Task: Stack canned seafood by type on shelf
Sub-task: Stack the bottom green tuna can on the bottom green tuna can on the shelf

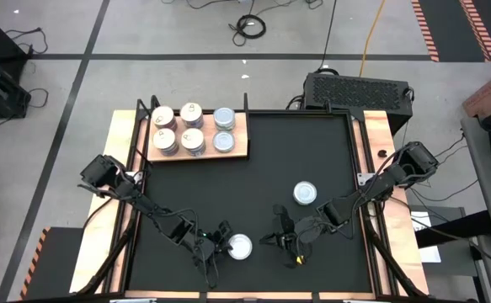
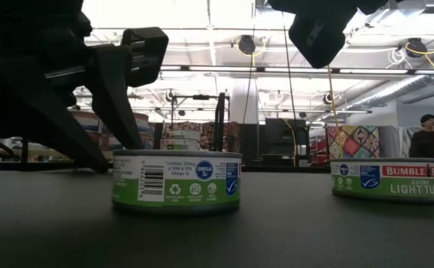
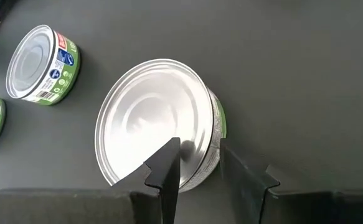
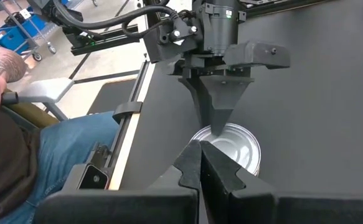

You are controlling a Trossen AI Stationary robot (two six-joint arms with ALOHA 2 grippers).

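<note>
- The shelf, a pale wooden board at the table's far left corner, carries six tins: four gold-topped on the left, two bluish-white on the right.
- The left gripper sits near the table's front edge, its fingers parted astride the rim of a pale-topped tin, one finger on the lid and one outside the wall.
- The right gripper hovers just beside that tin, fingers pressed together.
- A second pale-topped tin stands alone on the table, farther right.
</note>
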